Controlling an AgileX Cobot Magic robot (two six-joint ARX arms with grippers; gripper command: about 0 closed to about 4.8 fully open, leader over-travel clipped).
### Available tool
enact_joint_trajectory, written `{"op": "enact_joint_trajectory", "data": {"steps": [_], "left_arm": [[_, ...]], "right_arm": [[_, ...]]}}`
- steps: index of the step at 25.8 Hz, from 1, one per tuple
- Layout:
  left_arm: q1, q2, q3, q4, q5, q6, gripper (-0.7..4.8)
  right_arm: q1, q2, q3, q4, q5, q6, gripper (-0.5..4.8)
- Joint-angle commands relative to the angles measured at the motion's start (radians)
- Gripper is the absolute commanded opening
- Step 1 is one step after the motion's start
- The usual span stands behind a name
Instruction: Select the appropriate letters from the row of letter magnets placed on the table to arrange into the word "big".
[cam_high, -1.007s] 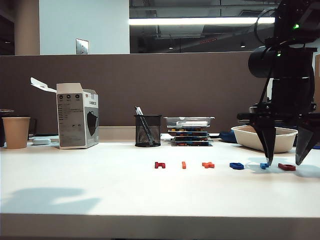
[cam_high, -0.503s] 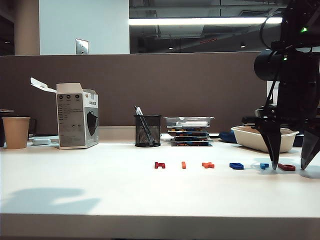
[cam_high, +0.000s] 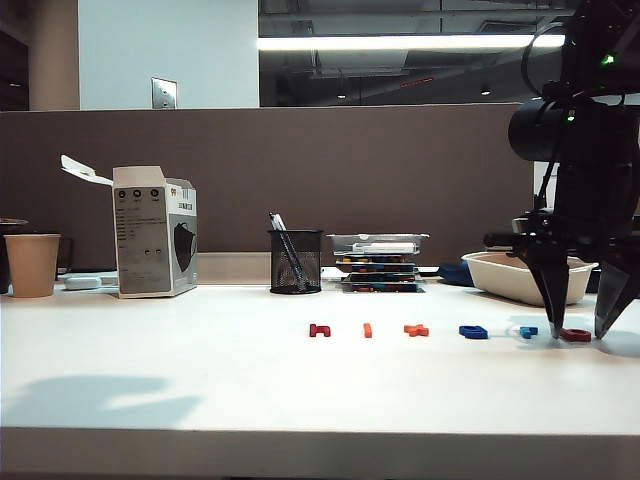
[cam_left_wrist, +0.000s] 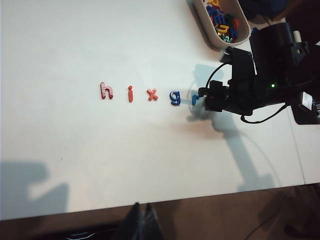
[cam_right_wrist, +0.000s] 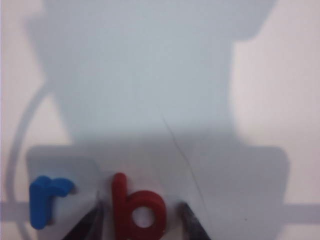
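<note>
Six letter magnets lie in a row on the white table (cam_high: 200, 370): a dark red letter (cam_high: 319, 330), the orange "i" (cam_high: 368, 330), an orange-red letter (cam_high: 416, 329), the dark blue "g" (cam_high: 473, 331), a light blue letter (cam_high: 528, 331) and the red "b" (cam_high: 576, 335). My right gripper (cam_high: 578, 332) points down at the row's right end. It is open, and its fingertips (cam_right_wrist: 92, 220) straddle the "b" (cam_right_wrist: 137, 210) with a thin gap on each side. My left gripper (cam_left_wrist: 142, 220) is shut and empty, hanging beyond the table's front edge. The left wrist view shows "i" (cam_left_wrist: 130, 93) and "g" (cam_left_wrist: 175, 97).
A white tray (cam_high: 510, 280) of spare letters stands behind the right gripper. A black mesh pen cup (cam_high: 296, 262), stacked cases (cam_high: 378, 262), a white carton (cam_high: 152, 232) and a paper cup (cam_high: 32, 264) line the back of the table.
My right gripper has shifted right from the light blue letter to the red "b", dropped to the table, and its jaws have narrowed around the letter. The left arm is still.
</note>
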Motion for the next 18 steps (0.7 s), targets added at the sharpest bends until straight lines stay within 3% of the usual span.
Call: {"op": "enact_joint_trajectory", "data": {"steps": [1,4,18], "left_arm": [[0.000,-0.002,0.004,0.006,-0.006,-0.002,-0.05],[0.000,-0.002,0.004,0.006,-0.006,-0.002,-0.05],[0.000,-0.002,0.004,0.006,-0.006,-0.002,-0.05]], "right_arm": [[-0.001,0.005,-0.007,-0.014,0.000,0.010,1.97],[-0.001,0.005,-0.007,-0.015,0.000,0.010,1.40],[-0.001,0.005,-0.007,-0.016,-0.003,0.010,1.19]]}}
